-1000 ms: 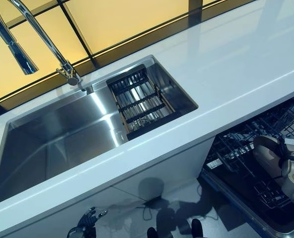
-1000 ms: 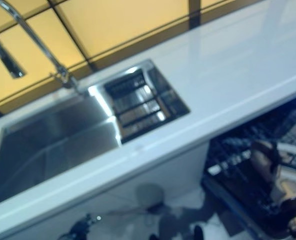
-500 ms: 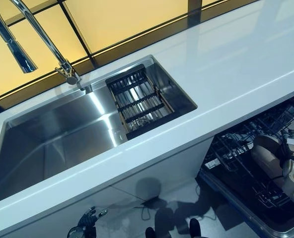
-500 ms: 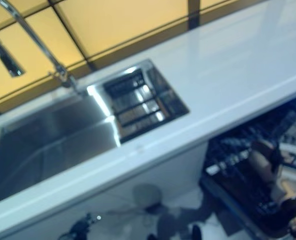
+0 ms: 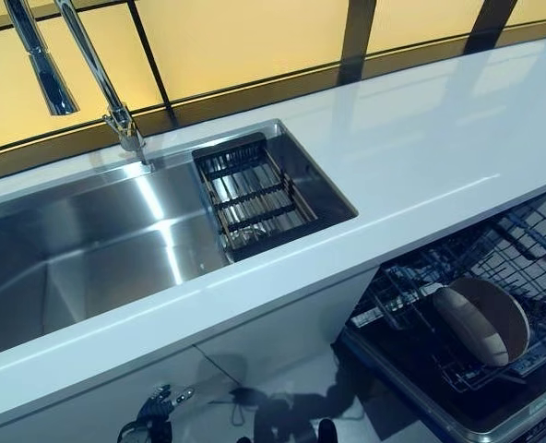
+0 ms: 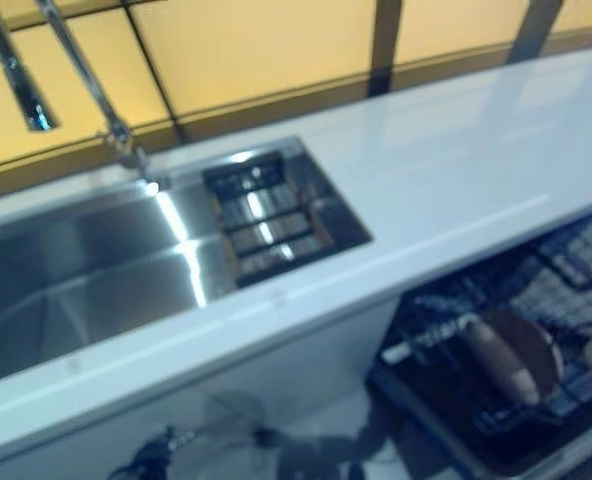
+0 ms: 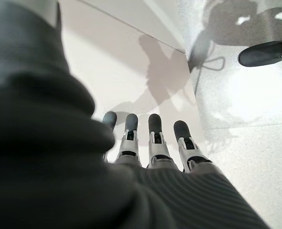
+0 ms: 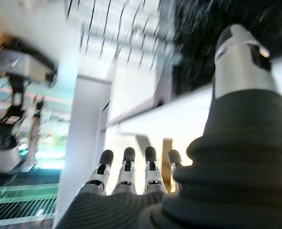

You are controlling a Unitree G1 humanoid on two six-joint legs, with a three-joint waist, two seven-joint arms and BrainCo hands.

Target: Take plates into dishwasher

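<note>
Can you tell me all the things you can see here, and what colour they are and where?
Tap: one, shiny silver, behind the sink.
Sink: one, steel, set in the counter.
Drain rack: one, dark, at the sink's right end.
Counter: one, white, along the yellow wall.
Dishwasher rack: one, dark wire, pulled out under the counter.
Plate: one, brown with a pale rim, standing on edge in the rack.
Left hand: open, empty, low by the cabinet front.
Right hand: open, empty.
</note>
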